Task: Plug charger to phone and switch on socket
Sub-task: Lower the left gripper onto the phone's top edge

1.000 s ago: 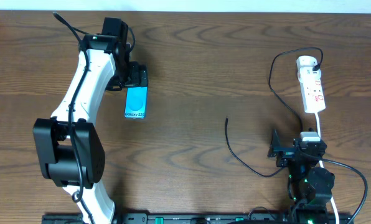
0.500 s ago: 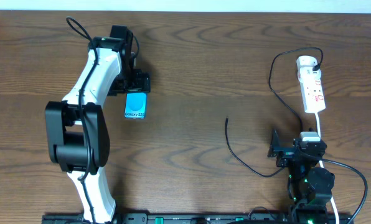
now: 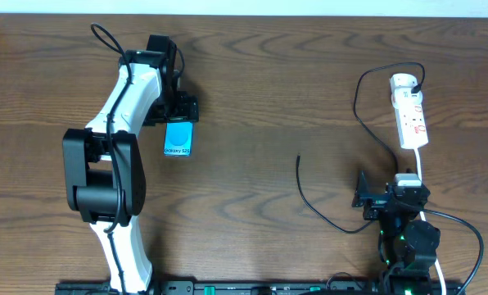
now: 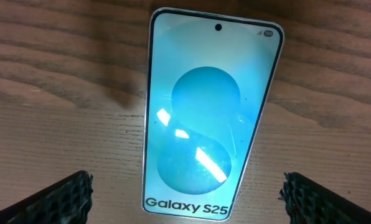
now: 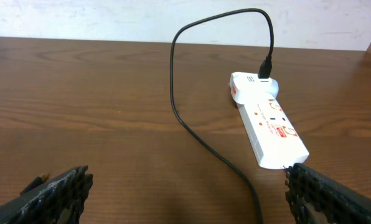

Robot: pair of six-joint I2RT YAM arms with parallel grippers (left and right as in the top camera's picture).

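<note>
The phone [image 4: 210, 118] lies flat and face up on the left half of the dark wood-grain worktop [image 3: 252, 90], towards the far edge. Its screen is lit teal-blue with two overlapping lighter circles. "Galaxy S25" stands in dark letters at the end nearer the robot, and a punch-hole camera dot sits at the far end. A tiny status badge in the far corner is too small to read with confidence.

The left fingers [image 4: 64, 199] are spread wide, one on either side of the lettered end in the wrist view. They stand clear of the phone's edges and hold nothing. From overhead, the white left arm [image 3: 121, 106] reaches out so that its black wrist covers the phone's far end.

The charger [image 5: 172, 93], a thin black cable, is well apart from the phone on the right half of the worktop. Its plug tip [image 3: 299, 159] lies free on the wood near the middle. From there the cable curves towards the right arm's base. Beyond that it rises in a loop to a black plug [image 5: 266, 67] seated in the far end of the socket [image 5: 269, 134]. The socket is a white power strip with red markings on its face, whose writing is too small to make out. Its white cord [image 3: 422, 162] leaves the near end towards the right arm.

The right fingers [image 5: 61, 190] are also spread fully apart and empty. They are raised above the near right of the worktop, with the strip's near end just beyond one fingertip.
</note>
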